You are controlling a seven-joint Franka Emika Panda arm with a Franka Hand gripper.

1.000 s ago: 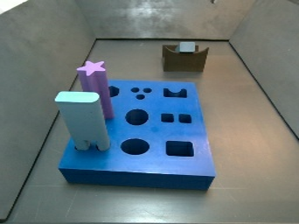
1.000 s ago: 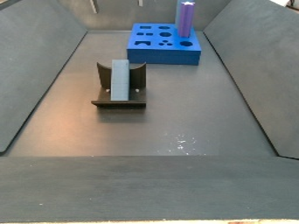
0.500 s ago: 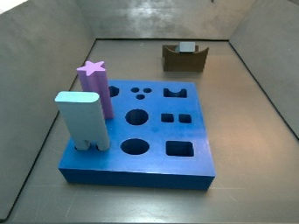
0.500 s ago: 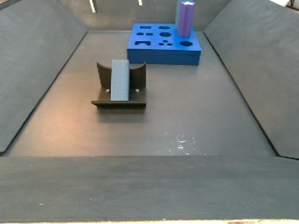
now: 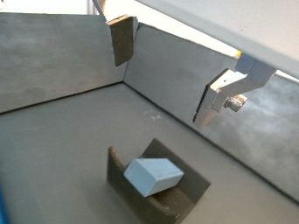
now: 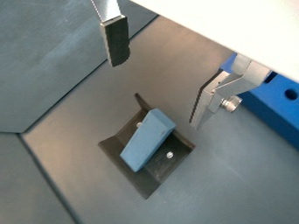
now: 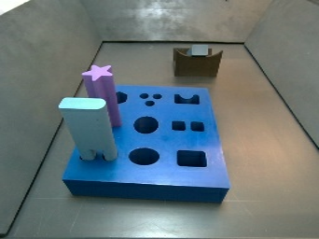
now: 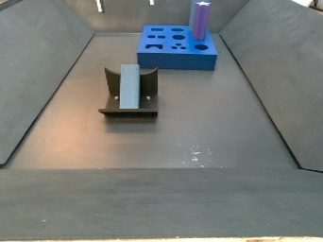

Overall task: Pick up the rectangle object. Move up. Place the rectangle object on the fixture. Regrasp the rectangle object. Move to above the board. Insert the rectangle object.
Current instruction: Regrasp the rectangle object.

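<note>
Bar (image 8: 127, 87) is sitting in the fixture (image 8: 128, 93), lying along its notch, nothing gripping it. Gripper (image 6: 163, 66) hangs above the fixture with its fingers (image 6: 115, 40) spread wide and empty; both wrist views look down past the silver plates at the bar (image 5: 153, 175) in the dark cradle (image 5: 163, 197). You see just the gripper's fingertips at the top edge of the side views.

Around the fixture it's a plain dark grey floor (image 8: 177, 132), matte with a few shiny specks on the side away from the board. Grey walls (image 8: 44, 76) slope up on both sides of the fixture, making a trough.

Board (image 7: 156, 140) is well apart from the fixture, at the other end of the floor, bright blue with round, square and odd-shaped holes. Two pieces stand upright in it along one edge: a purple star post (image 7: 103, 93) and a pale blue block (image 7: 88, 129) just beside it. A corner of the board (image 6: 278, 98) shows past one finger in a wrist view.
</note>
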